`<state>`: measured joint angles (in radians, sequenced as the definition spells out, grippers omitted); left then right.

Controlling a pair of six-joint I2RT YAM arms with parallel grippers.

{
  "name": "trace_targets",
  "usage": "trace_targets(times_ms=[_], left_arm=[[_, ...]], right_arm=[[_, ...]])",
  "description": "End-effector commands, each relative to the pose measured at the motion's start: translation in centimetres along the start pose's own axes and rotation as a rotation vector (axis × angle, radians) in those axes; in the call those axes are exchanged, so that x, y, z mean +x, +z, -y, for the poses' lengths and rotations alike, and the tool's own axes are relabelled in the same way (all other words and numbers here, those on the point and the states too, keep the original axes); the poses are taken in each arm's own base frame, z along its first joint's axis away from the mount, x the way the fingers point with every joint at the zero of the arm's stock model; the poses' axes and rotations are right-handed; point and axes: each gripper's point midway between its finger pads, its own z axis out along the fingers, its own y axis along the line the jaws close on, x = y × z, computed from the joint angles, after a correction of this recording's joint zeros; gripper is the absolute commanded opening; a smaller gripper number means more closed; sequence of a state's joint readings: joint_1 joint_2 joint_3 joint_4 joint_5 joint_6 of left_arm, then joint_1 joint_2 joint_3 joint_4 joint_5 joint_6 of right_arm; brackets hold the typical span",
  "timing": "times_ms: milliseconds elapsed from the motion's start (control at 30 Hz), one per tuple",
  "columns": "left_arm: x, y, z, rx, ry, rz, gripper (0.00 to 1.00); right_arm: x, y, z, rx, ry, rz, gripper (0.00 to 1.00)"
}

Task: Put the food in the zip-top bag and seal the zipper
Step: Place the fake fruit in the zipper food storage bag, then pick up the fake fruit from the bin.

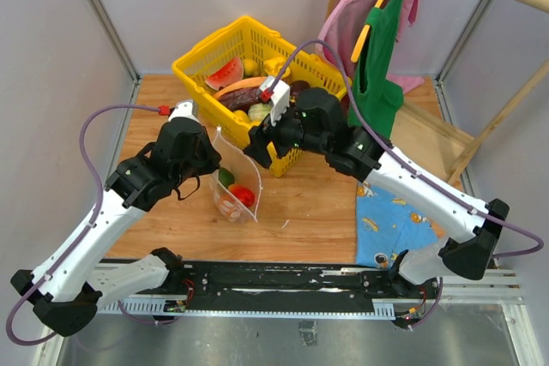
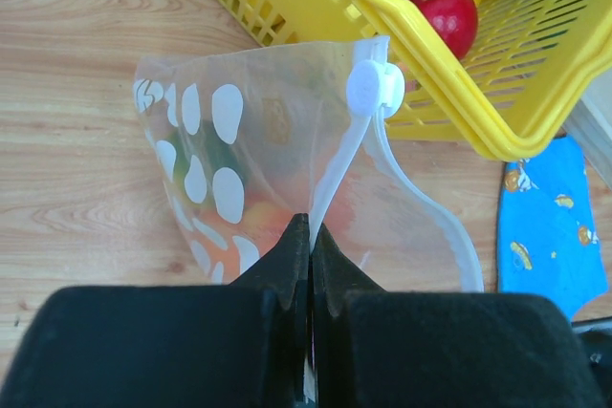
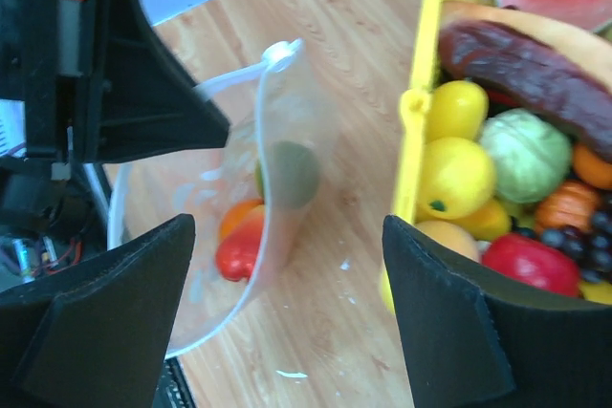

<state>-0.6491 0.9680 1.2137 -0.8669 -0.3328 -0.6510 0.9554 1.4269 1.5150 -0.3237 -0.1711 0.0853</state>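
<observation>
**Bag mouth held open for loading**

The left fingers (image 2: 284, 260) are closed on the zipper (image 2: 337, 164), holding the bag (image 2: 229, 150) up above the tabletop (image 2: 76, 140), just beside the basket (image 2: 449, 54). The right fingers (image 3: 459, 312) are spread and empty above bag and basket. Some food (image 3: 239, 250) lies in the bag; more remains in the basket. Advice: keep the rim pinched and wide, and release each piece well inside. No legible writing.

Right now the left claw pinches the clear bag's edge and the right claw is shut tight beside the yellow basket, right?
Not quite. The right claw is open, not shut: the right wrist view shows it spread wide, holding nothing. The left claw does pinch the clear bag at its edge, and the right claw is beside the yellow basket.
</observation>
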Motion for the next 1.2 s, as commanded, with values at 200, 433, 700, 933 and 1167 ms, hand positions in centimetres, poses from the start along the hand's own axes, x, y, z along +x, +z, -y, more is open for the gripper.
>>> trace_targets(times_ms=[200,433,700,933,1167], left_arm=[[0.1,0.4,-1.8,-0.102,0.04,-0.005,0.0],[0.8,0.6,-2.2,-0.128,0.056,-0.04,0.0],[1.9,1.0,-2.4,-0.129,0.074,-0.082,0.0],[2.0,1.1,-2.4,-0.131,0.093,-0.093,0.0],[1.8,1.1,-2.2,-0.124,0.099,-0.09,0.0]], right_arm=[[1.8,0.0,9.3,0.274,-0.008,-0.238,0.78],[3.9,1.3,13.8,0.366,0.044,-0.34,0.76],[9.0,3.4,18.0,0.411,0.104,-0.509,0.74],[13.2,4.6,21.2,0.468,0.121,-0.619,0.75],[16.9,4.9,23.2,0.499,0.115,-0.727,0.82]])
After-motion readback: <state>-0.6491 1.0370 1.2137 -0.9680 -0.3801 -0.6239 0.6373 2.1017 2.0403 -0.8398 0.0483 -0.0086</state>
